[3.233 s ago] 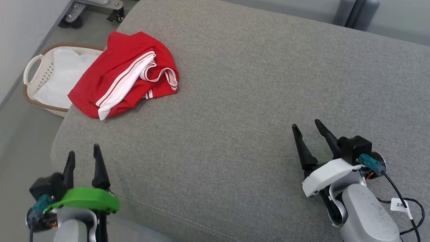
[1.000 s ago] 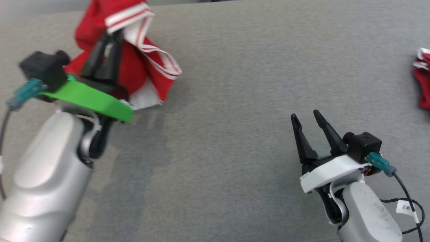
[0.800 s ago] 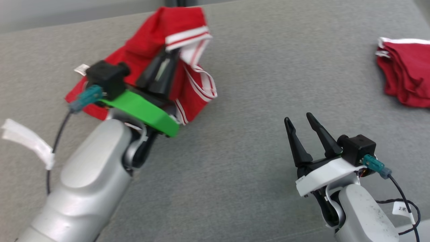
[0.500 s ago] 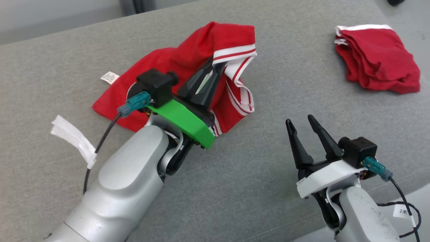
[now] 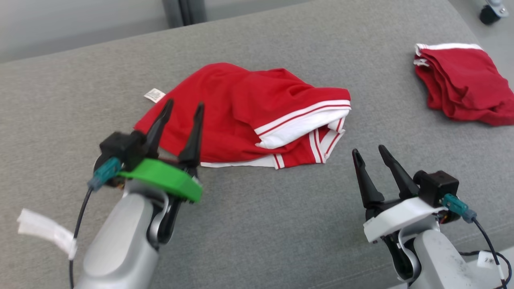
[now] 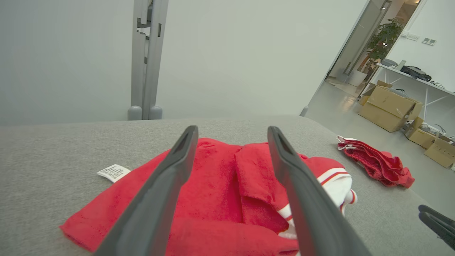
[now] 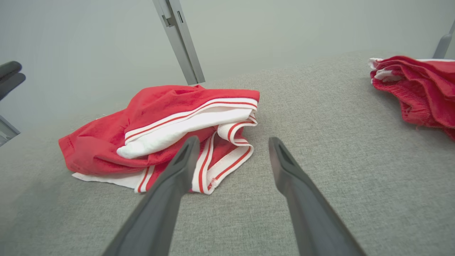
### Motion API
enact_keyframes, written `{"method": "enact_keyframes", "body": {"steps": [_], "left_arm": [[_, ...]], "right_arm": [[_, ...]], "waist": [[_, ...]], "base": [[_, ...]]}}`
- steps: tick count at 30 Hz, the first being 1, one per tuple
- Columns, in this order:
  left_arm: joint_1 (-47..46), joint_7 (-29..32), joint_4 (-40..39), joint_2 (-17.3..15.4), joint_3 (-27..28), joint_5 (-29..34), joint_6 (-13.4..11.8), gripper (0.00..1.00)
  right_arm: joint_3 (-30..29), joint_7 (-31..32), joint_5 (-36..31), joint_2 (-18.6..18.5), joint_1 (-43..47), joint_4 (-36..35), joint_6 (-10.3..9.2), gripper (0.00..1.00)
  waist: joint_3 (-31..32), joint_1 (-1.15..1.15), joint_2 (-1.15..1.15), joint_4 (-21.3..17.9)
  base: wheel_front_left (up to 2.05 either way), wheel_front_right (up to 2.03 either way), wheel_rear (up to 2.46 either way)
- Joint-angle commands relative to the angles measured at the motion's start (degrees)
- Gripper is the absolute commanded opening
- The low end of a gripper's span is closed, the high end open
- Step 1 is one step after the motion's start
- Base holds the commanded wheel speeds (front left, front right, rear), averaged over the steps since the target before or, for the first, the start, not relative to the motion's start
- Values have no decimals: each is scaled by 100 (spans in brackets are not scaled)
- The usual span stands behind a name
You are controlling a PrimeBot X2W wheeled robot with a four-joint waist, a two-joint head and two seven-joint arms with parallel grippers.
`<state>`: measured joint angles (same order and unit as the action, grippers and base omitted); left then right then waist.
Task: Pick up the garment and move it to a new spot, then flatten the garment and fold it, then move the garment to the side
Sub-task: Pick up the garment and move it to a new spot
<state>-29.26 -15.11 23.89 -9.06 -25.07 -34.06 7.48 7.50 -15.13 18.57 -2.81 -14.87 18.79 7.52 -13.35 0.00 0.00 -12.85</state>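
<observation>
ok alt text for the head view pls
A red garment with white trim lies crumpled on a grey cushion. The left end effector is open at its left edge; the right end effector is open at lower right. A folded red cloth lies at upper right.

head view looks down from above; both wrist views skim low, sharing the red garment

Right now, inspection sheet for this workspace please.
Surface: grey fabric cushion, nothing spilled seen.
Job's things: red garment, crumpled mid-cushion, unheld, not folded.
Clutter: second red garment, bunched at far right, apart.
Grippers: left gripper open at the garment's near left edge; right gripper open, short of its trim.
Cables: left cable black, taped; right cable black, tagged.
Surroundings: grey post, cardboard boxes, plant.
</observation>
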Motion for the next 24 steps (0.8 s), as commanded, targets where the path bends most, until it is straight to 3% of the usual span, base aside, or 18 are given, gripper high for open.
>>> {"method": "enact_keyframes", "body": {"steps": [1,9,18,24], "left_arm": [[258,-3,-61,-79,143,205,0,100],[1341,-3,-186,-25,1065,764,0,100],[2594,-2,-497,267,1972,1234,0,100],[3243,-2,-628,457,2227,1433,0,100]], "right_arm": [[-44,-1,-50,-20,118,36,-7,100],[-234,-2,-156,-20,367,143,-7,100],[-287,-1,-150,-20,789,277,-7,100],[-329,-2,-135,-21,975,303,-7,100]], "waist": [[285,0,0,296],[650,0,0,660],[1034,0,0,915],[1097,0,0,1025]], "base": [[0,0,0],[0,0,0],[0,0,0],[0,0,0]]}}
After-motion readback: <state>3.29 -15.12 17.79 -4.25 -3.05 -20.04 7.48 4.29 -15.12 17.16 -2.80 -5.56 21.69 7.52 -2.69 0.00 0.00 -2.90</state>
